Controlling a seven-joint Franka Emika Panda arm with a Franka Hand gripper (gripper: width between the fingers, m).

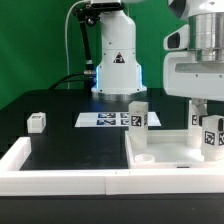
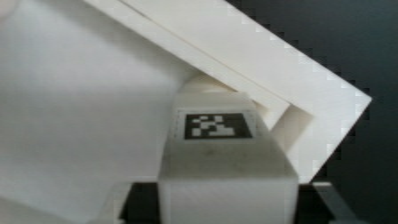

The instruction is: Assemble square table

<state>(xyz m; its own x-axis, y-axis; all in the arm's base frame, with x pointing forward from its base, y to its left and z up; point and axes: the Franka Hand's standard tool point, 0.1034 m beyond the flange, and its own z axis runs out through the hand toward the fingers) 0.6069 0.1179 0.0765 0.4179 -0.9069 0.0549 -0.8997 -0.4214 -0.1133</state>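
Note:
The white square tabletop slab (image 1: pixel 170 152) lies flat at the exterior view's right. One white leg (image 1: pixel 138 116) with tags stands upright on its far-left part. My gripper (image 1: pixel 203 108) hangs over the slab's right side, shut on another tagged leg (image 1: pixel 211 136) held upright at the slab. In the wrist view that leg (image 2: pixel 217 126) fills the space between my dark fingers (image 2: pixel 146 202), and its far end meets the corner of the slab (image 2: pixel 80 100). A third leg (image 1: pixel 37 122) lies alone on the black table at the left. The fourth leg stands upright at the slab's far right.
The marker board (image 1: pixel 105 120) lies flat in the middle, in front of the robot base (image 1: pixel 115 60). A long white rim wall (image 1: pixel 60 178) runs along the front and up the left side.

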